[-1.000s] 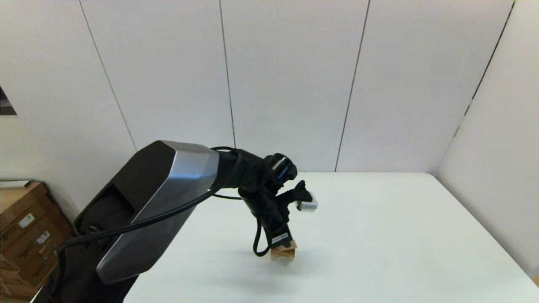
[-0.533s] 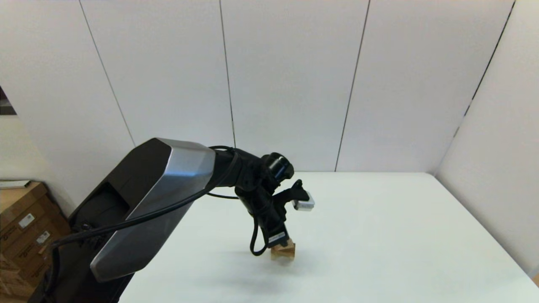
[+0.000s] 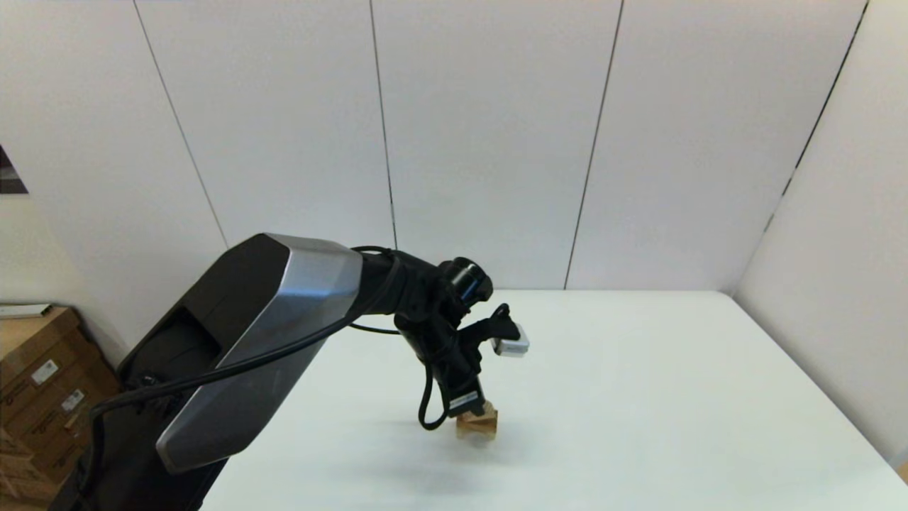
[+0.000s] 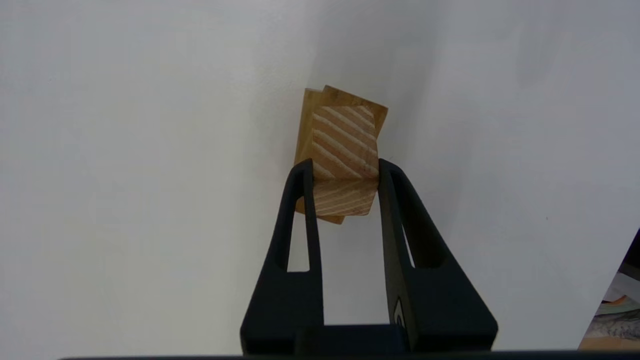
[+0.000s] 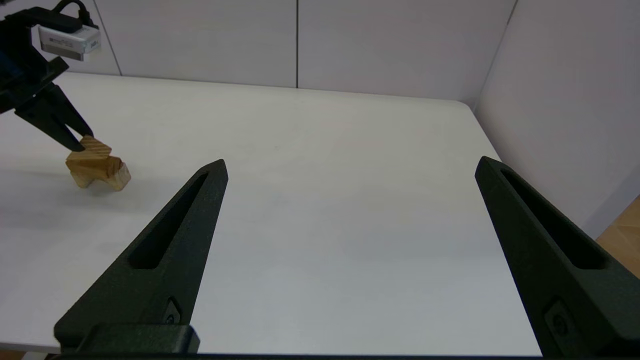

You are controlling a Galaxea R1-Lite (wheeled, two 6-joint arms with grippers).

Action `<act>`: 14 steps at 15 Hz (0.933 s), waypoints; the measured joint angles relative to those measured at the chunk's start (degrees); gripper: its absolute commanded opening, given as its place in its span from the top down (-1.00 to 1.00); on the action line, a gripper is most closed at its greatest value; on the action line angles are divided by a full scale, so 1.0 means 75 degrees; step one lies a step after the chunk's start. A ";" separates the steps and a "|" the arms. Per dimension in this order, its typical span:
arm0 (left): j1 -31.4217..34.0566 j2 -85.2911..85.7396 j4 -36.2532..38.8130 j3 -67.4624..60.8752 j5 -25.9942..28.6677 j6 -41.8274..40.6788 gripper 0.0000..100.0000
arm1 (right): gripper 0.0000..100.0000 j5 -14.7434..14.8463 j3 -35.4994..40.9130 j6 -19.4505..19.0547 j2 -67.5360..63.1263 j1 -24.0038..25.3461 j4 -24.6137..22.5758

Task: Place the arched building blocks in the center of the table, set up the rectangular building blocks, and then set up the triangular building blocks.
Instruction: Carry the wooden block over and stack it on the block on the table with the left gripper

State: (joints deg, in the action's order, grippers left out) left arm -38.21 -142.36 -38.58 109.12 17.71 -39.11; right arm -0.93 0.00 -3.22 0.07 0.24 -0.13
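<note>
My left gripper (image 4: pixel 345 172) is shut on the triangular block (image 4: pixel 345 145), a small wedge with striped grain, gripping its two sides. The wedge rests on top of a small wooden stack near the middle of the table (image 3: pixel 638 390). Under it the rectangular block (image 4: pixel 350 96) lies flat, turned slightly askew. The arched block (image 5: pixel 100 176) is the bottom piece, its hollow facing down. In the head view the left gripper (image 3: pixel 472 413) comes down onto the stack (image 3: pixel 477 426) from above. My right gripper (image 5: pixel 350 161) hovers open and empty, well to the stack's right.
Cardboard boxes (image 3: pixel 42 397) stand on the floor past the table's left edge. White wall panels close the back and right sides. The left arm's large forearm (image 3: pixel 262 341) covers the near-left part of the table in the head view.
The left arm has shifted slightly to the left and settled. The stack has stayed in place, and the wedge has moved with the gripper.
</note>
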 measured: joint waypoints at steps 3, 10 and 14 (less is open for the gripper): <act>0.0002 -0.0023 -0.0034 -0.0015 0.0015 -0.0132 1.00 | -1.00 0.0000 0.0000 0.0007 0.0000 0.0000 0.0000; 0.0034 -0.0102 0.0003 0.0000 0.0015 -0.0158 1.00 | -1.00 -0.0002 0.0000 0.0000 0.0000 0.0000 0.0003; 0.0075 -0.0130 0.0007 0.0005 0.0016 -0.0158 1.00 | -1.00 0.0000 0.0000 0.0003 0.0000 0.0000 0.0003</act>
State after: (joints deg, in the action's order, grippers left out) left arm -37.64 -143.34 -38.53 109.15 17.83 -40.29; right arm -0.93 0.00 -3.19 0.07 0.24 -0.11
